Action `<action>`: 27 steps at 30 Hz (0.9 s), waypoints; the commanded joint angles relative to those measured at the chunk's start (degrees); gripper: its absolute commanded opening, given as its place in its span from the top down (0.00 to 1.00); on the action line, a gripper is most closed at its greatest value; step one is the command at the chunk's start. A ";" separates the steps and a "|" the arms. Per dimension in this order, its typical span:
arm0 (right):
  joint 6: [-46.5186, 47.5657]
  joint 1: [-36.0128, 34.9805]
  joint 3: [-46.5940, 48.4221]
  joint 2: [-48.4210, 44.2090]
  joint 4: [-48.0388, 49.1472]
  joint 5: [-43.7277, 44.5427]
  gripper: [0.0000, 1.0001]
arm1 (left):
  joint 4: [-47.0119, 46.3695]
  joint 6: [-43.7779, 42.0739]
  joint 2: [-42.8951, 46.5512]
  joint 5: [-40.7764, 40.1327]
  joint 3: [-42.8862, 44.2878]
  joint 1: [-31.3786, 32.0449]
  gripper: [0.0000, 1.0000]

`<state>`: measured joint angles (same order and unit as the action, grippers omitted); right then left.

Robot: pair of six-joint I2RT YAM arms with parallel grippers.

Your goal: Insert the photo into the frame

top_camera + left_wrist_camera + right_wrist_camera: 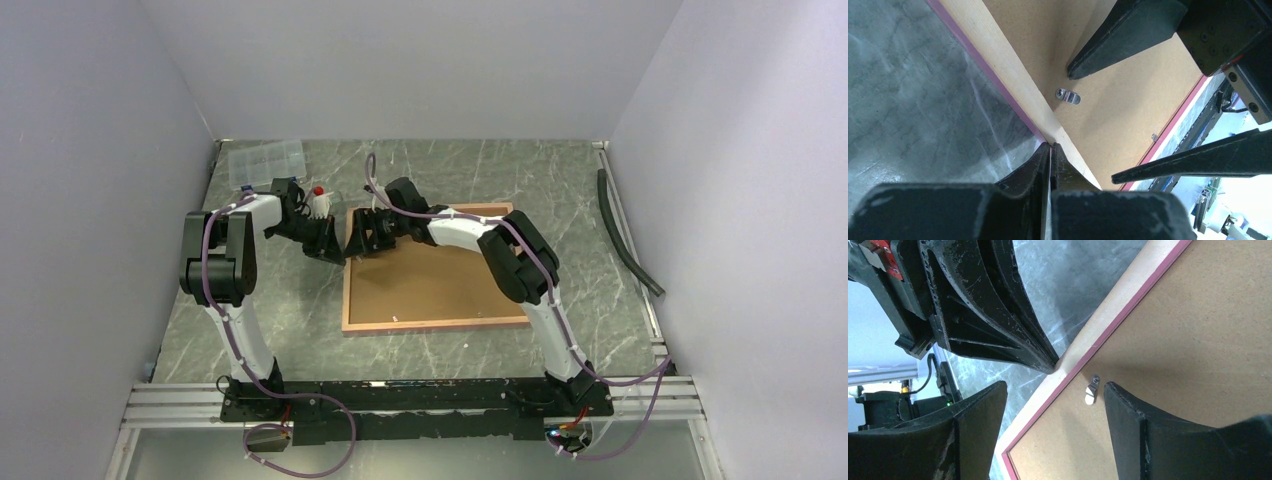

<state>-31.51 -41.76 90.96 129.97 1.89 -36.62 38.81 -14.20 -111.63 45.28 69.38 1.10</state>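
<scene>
The frame lies face down on the table, its tan wood rim edged in pink, with the brown backing board inside it. The photo is out of view. My left gripper is shut, and its tips rest on the frame's left rim near the middle. My right gripper hovers open just over that rim, one finger outside the frame and the other over the board. A small metal clip on the board lies beside the inner finger. The same clip shows in the left wrist view.
A clear plastic organiser box and a small red-capped bottle stand at the back left, close behind the left arm. A black hose runs along the right wall. Grey walls close in three sides.
</scene>
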 commanded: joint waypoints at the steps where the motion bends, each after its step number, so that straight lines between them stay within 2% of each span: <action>1: -0.32 -1.12 0.43 1.55 1.38 -0.80 0.26 | 0.82 -0.21 -3.24 -4.74 -0.88 0.74 0.93; 7: -0.64 -1.68 0.00 1.63 1.21 -0.33 0.30 | 0.70 0.11 -3.15 -4.89 -0.68 0.73 0.93; 27: 1.67 -1.36 -7.96 -4.92 0.15 3.36 0.30 | 0.00 0.62 -1.94 -5.42 -1.08 0.73 0.94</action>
<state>-31.46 -42.85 85.69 127.39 4.91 -35.31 39.07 -13.72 -111.85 45.30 69.63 1.06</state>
